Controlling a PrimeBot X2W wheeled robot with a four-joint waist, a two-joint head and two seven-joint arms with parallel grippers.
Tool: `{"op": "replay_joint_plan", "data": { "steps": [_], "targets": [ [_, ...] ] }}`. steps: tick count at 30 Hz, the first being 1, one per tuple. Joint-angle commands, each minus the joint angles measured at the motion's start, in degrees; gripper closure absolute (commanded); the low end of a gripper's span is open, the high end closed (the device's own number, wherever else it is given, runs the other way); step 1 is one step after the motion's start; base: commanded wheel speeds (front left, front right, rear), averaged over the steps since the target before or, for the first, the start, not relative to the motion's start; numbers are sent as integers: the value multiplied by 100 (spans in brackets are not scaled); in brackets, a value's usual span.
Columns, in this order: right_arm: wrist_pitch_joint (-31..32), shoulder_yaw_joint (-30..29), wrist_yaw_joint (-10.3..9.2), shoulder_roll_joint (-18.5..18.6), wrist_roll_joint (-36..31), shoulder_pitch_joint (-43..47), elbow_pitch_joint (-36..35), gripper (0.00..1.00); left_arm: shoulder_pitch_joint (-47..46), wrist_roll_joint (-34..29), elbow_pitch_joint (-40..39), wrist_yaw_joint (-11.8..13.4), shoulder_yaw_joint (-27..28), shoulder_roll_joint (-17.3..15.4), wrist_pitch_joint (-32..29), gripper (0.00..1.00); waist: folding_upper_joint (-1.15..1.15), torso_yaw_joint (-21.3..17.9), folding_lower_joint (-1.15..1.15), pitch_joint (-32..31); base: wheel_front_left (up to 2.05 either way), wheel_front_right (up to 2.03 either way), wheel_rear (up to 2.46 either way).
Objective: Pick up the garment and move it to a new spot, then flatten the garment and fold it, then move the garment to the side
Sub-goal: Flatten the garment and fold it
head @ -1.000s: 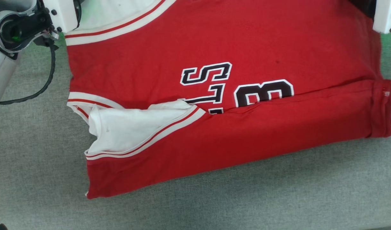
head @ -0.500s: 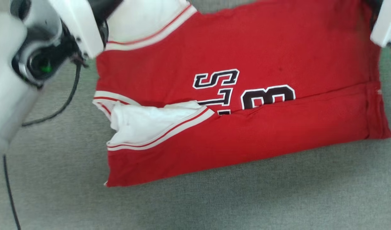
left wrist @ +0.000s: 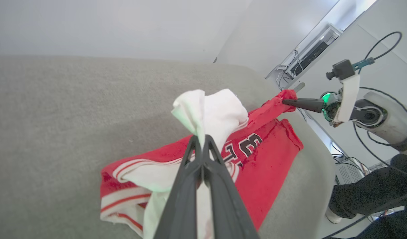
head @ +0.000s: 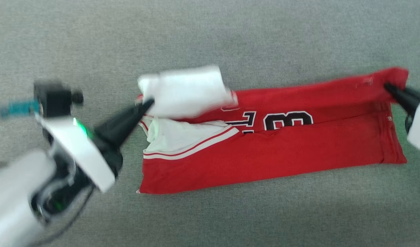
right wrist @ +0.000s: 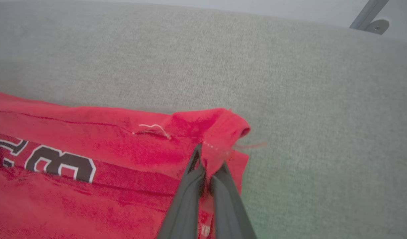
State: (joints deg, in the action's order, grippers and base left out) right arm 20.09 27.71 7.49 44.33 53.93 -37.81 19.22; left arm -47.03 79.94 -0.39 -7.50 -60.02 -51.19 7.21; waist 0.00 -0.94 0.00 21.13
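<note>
The garment is a red jersey with white trim lying folded in a long band on the grey cloth surface. Part of its black print shows. My left gripper is shut on the upper white cloth and holds it raised above the garment's left end. In the left wrist view the dark fingers pinch that cloth. My right gripper is shut on the red hem corner at the right end. Its fingertips clamp the cloth, and the same gripper appears in the left wrist view too.
Grey cloth stretches on all sides of the garment. In the left wrist view the table's right edge drops off, with cables and what looks like a person's dark leg beyond it. A metal bracket stands past the far edge.
The head camera has pulled back. Both grippers have carried the garment's far edge toward the front, folding it over into a narrower band. The right gripper has shut on the hem.
</note>
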Motion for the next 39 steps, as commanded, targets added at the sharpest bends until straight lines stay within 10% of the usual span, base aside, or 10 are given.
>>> {"op": "replay_joint_plan", "data": {
  "steps": [1, 22, 25, 26, 28, 39],
  "targets": [
    [-84, -131, 0, 44, 6, 341, -133, 100, 354, -38, -147, 61, -56, -75, 270, 100, 0, 54, 0, -84, 0, 0, 0],
    [7, -1156, 0, -777, -493, 1509, -199, 100, 1576, -480, 913, 162, -305, 703, 788, 91, 0, 57, 0, 96, 0, 0, 0],
    [-37, -1177, 0, -809, -538, 1486, -165, 45, 1560, -534, 1060, 124, -213, 788, 787, 58, 0, 71, 0, 82, 0, 0, 0],
    [-42, -1197, 0, -789, -558, 1504, -178, 2, 1566, -545, 1072, 111, -166, 808, 791, 39, 0, 82, 0, 68, 0, 0, 0],
    [-84, -1293, 0, -734, -550, 1571, -218, 0, 1605, -634, 1098, 125, -68, 828, 799, 0, 0, 119, 0, 15, 0, 0, 0],
    [420, -1951, 0, -638, -204, 2034, 10, 0, 2560, -1333, 1159, 177, 1401, 1582, 802, 0, 0, 612, 0, -311, 0, 0, 0]
  ]
}}
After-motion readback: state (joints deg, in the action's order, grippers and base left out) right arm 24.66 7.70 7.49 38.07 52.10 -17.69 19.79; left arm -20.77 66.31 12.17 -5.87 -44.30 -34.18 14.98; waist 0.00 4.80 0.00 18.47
